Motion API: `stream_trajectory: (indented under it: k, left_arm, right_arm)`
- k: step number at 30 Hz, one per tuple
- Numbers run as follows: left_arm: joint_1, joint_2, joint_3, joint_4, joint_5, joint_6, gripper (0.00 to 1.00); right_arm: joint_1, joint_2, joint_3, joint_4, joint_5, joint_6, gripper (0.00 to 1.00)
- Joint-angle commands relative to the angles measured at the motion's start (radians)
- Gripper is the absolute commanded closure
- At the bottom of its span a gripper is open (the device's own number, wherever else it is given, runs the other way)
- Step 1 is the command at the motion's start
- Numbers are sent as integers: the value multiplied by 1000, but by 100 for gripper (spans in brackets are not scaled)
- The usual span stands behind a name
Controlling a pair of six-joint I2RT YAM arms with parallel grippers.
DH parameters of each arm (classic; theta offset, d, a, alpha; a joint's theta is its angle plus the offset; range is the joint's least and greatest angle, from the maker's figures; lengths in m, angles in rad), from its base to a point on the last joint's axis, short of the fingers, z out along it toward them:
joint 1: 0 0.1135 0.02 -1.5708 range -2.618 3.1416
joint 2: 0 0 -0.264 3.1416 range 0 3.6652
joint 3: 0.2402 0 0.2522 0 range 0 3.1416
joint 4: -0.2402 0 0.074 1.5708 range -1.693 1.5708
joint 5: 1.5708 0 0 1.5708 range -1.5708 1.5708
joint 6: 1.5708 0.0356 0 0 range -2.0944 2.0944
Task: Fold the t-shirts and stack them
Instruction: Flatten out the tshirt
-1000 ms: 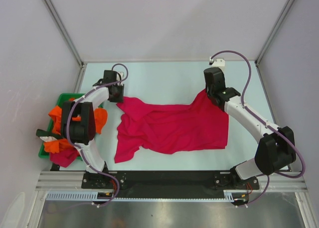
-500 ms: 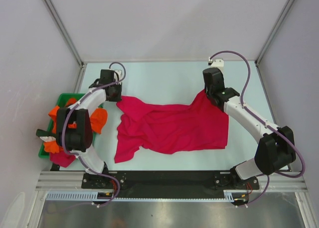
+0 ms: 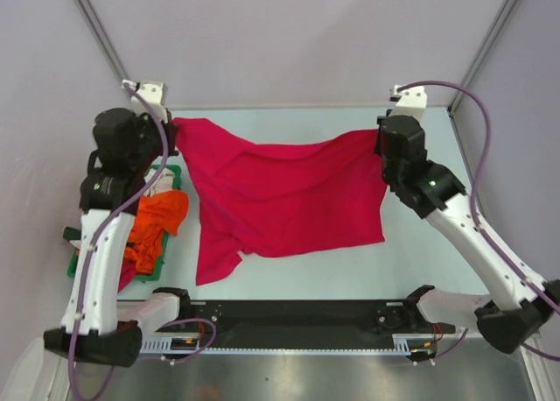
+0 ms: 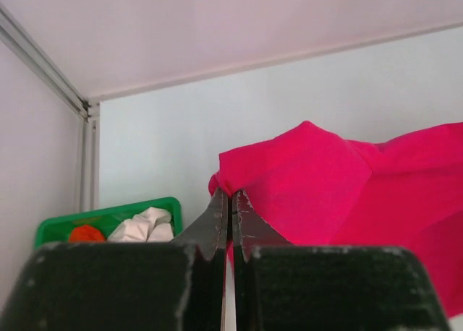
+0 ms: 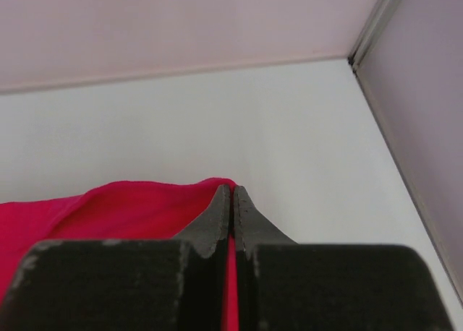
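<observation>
A crimson t-shirt [image 3: 280,191] hangs stretched between both grippers above the table, its lower part draped down toward the near edge. My left gripper [image 3: 172,125] is shut on its upper left corner; in the left wrist view the gripper [image 4: 231,195] pinches the red cloth [image 4: 325,194]. My right gripper [image 3: 379,137] is shut on the upper right corner; in the right wrist view the gripper [image 5: 231,189] pinches the cloth [image 5: 130,208].
A green bin [image 3: 171,175] at the left holds an orange shirt [image 3: 153,226] and other crumpled clothes; it also shows in the left wrist view [image 4: 101,219]. The enclosure walls stand close behind and beside both grippers.
Both arms have risen and moved outward and back, lifting the t-shirt off the table and spreading it wide between them.
</observation>
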Motion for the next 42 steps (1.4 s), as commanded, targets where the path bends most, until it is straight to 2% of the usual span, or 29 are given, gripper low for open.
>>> stream_trajectory:
  k: [1,6,12,17,20,21,22,23,25,30,33,37,39,42]
  left_arm:
    - [6,-74,63,-145,16,57,100]
    - [8,-208,99,-207,45,68,100]
    - [8,-256,255,-294,54,59,100]
    - [8,-263,370,-336,80,43,100]
    - [6,-248,354,-330,71,28,100]
    - [8,-236,337,-310,70,26,100]
    - [6,-220,306,-296,67,28,100]
    - [8,-167,291,-284,59,29,100]
    - [6,-98,265,-233,48,43,100]
    - [6,187,356,-110,-39,69,100]
    - [6,347,575,-100,-74,68,100]
    - [6,497,827,-121,-82,52,100]
    - [6,557,983,-164,-90,43,100]
    - [6,551,1038,-169,-81,45,100]
  right_arm:
    - [71,-89,71,-102,148,-15,100]
    - [156,-161,105,-138,251,-35,100]
    - [202,-193,197,-109,308,-122,100]
    - [211,-202,267,-88,297,-167,100]
    - [188,-186,240,-44,271,-194,100]
    - [156,-169,237,-33,200,-170,100]
    - [57,-153,235,-38,140,-146,100]
    - [-12,-109,235,-44,2,-124,100]
    - [-171,-55,240,-41,-112,-21,100]
    - [-258,224,334,47,-123,-17,100]
    - [-294,360,518,45,-126,-18,100]
    - [-297,442,735,94,-140,-73,100]
    - [-292,445,764,103,-162,-78,100]
    - [-277,411,737,122,-151,-110,100]
